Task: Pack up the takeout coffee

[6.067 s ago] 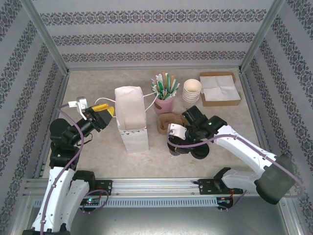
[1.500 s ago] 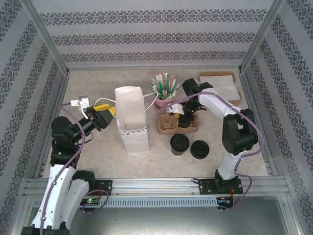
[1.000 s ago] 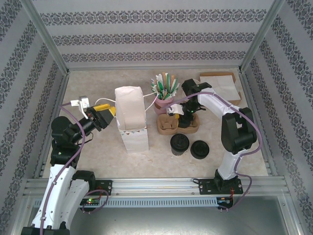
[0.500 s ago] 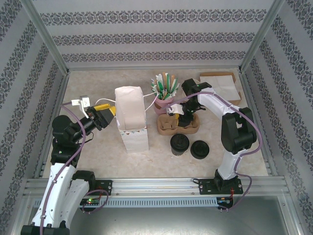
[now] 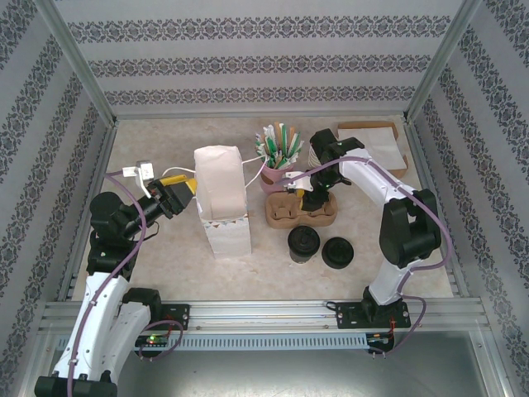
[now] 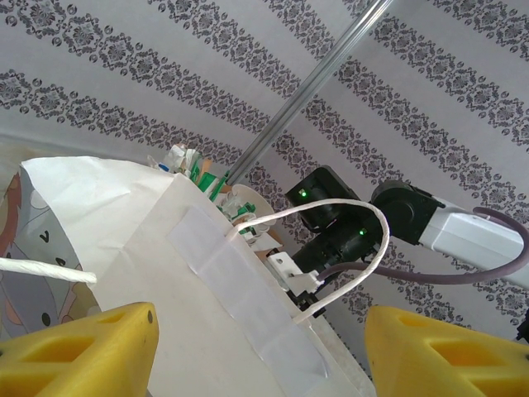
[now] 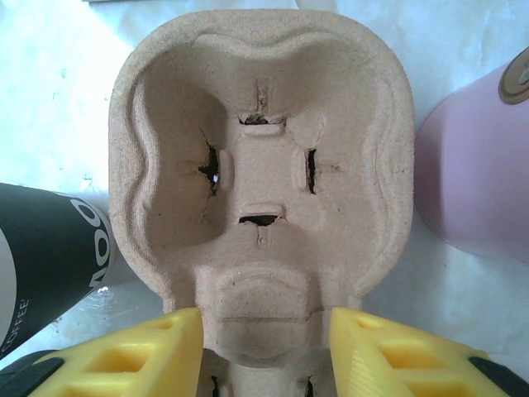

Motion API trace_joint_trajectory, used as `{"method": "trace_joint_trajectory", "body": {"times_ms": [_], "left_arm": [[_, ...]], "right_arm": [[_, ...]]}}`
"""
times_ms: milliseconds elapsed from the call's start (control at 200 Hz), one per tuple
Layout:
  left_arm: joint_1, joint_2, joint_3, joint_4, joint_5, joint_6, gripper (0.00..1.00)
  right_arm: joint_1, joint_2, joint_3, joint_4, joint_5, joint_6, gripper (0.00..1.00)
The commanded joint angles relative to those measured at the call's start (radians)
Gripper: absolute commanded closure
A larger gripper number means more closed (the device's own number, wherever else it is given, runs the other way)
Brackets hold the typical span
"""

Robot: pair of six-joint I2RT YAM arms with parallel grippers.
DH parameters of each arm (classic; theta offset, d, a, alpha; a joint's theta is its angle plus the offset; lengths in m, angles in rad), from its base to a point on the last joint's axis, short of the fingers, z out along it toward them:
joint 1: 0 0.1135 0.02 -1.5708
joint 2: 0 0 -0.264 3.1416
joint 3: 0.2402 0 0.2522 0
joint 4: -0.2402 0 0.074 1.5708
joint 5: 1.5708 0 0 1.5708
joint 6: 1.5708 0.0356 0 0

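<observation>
The takeout coffee [image 5: 303, 242], a dark cup with a round black lid, stands near the table's middle; its printed side [image 7: 41, 256] shows at the left of the right wrist view. My right gripper [image 5: 312, 201] [image 7: 264, 356] reaches down onto the brown pulp cup carrier [image 5: 289, 213] [image 7: 264, 165], its yellow fingers [image 7: 140, 356] part open over the carrier's narrow waist. Both visible wells are empty. My left gripper [image 5: 183, 192] [image 6: 256, 351] is open and wide, up against the left side of the upright white paper bag [image 5: 221, 198] [image 6: 165, 265].
A low stack of loose black lids [image 5: 337, 252] sits right of the coffee. A pink cup of stirrers [image 5: 277, 169] [image 7: 475, 165] stands just behind the carrier. A cardboard box of napkins [image 5: 376, 142] is at the back right. The bag's string handle [image 6: 364, 248] loops upward.
My right gripper's fingers have moved over the carrier's waist and the right arm has swung toward the back of the table. The left arm has barely shifted.
</observation>
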Motion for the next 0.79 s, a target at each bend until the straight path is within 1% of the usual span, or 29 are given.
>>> {"method": "trace_joint_trajectory", "body": {"times_ms": [0, 135, 570, 789], "left_arm": [[0.004, -0.003, 0.025, 0.067, 0.001, 0.014, 0.33], [0.005, -0.008, 0.023, 0.061, 0.001, 0.018, 0.33], [0.006, -0.012, 0.026, 0.045, 0.004, 0.030, 0.33], [0.006, -0.013, 0.027, 0.039, 0.002, 0.036, 0.33]], "right_arm": [[0.017, -0.001, -0.005, -0.015, 0.000, 0.000, 0.52], [0.028, 0.031, -0.006, -0.019, 0.022, -0.005, 0.50], [0.027, 0.071, -0.007, -0.019, 0.066, -0.003, 0.49], [0.026, 0.080, -0.003, -0.020, 0.075, -0.001, 0.54]]}}
